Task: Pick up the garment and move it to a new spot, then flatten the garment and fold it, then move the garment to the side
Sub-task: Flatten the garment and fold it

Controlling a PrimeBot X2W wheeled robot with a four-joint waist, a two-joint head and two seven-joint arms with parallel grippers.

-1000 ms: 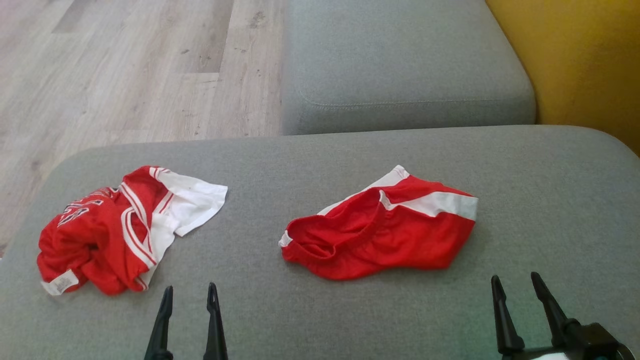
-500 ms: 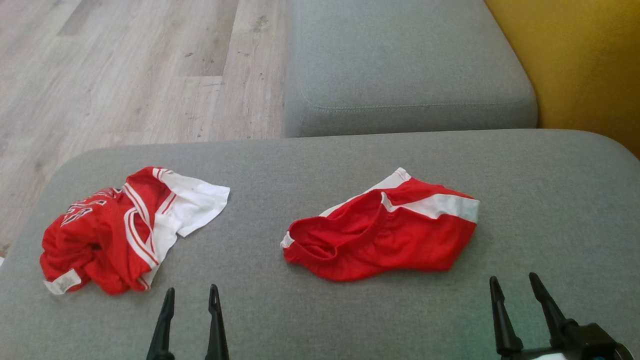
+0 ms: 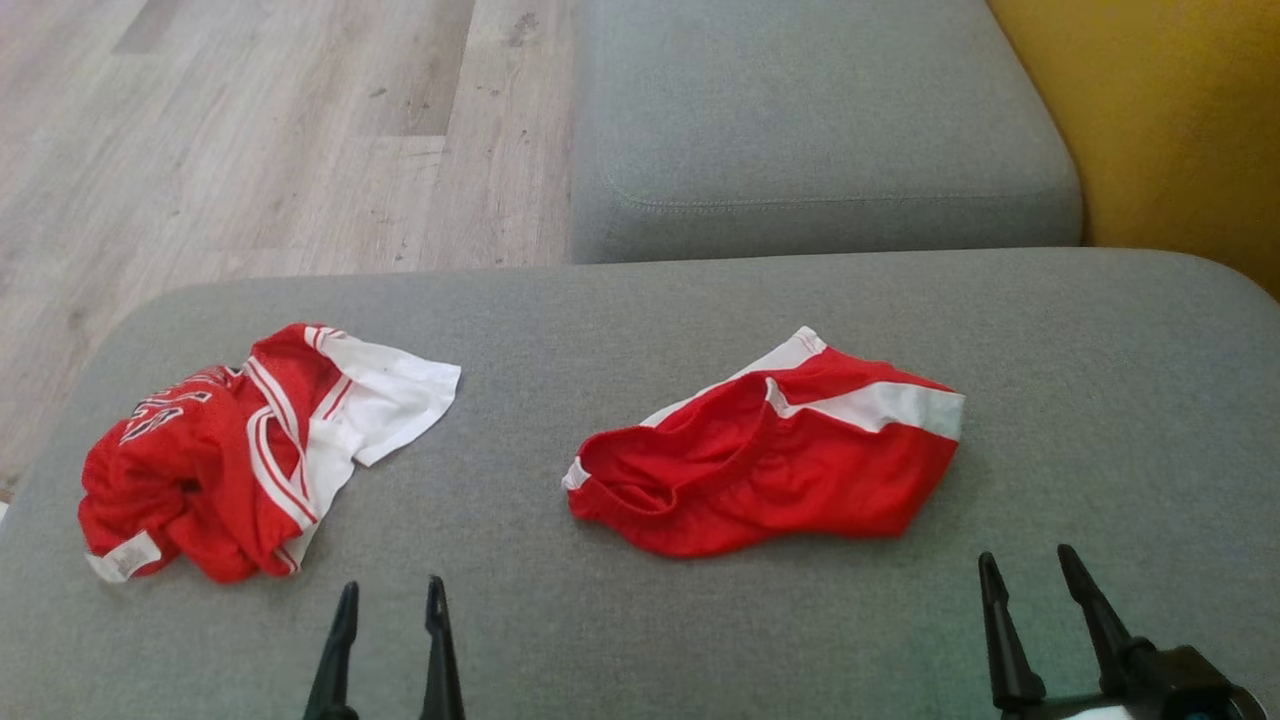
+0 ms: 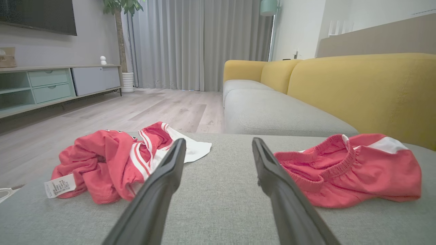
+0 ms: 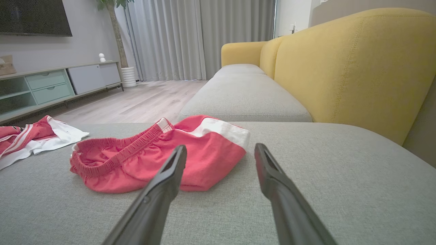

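Note:
Two crumpled garments lie on the grey cushion (image 3: 640,330). Red shorts with white side bands (image 3: 780,480) sit mid-cushion, also seen in the left wrist view (image 4: 357,170) and the right wrist view (image 5: 163,160). A red and white jersey (image 3: 230,460) is bunched near the left edge (image 4: 109,160) (image 5: 37,139). My left gripper (image 3: 391,587) (image 4: 218,141) hovers open near the front, between the two garments. My right gripper (image 3: 1028,556) (image 5: 220,147) is open in front of the shorts' right end. Neither touches cloth.
A second grey seat cushion (image 3: 820,130) lies beyond the near one. The yellow backrest (image 3: 1170,130) rises on the right. Wooden floor (image 3: 250,150) drops away past the cushion's left and far edges. A low cabinet (image 4: 51,85) stands across the room.
The head view has shifted slightly. Both garments lie as before and both grippers stay open in about the same places.

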